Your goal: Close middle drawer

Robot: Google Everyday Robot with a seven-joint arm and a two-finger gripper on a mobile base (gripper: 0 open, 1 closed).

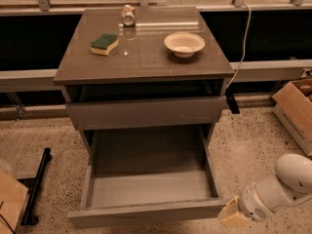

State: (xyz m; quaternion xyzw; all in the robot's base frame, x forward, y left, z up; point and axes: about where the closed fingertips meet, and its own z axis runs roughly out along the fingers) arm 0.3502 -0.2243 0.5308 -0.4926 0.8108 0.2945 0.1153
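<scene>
Pincer [233, 214] sits low off the near right corner of the desk [146, 62], just beside the right end of the middle drawer [146, 211]. Spread or pressed together, I cannot tell. Drawer stands pulled fully out. Push that end alone and it may skew and jam.

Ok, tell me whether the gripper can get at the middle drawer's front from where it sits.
Probably yes. The gripper hangs low beside the pulled-out middle drawer, level with the right end of its front, and nothing shows between them.
</scene>
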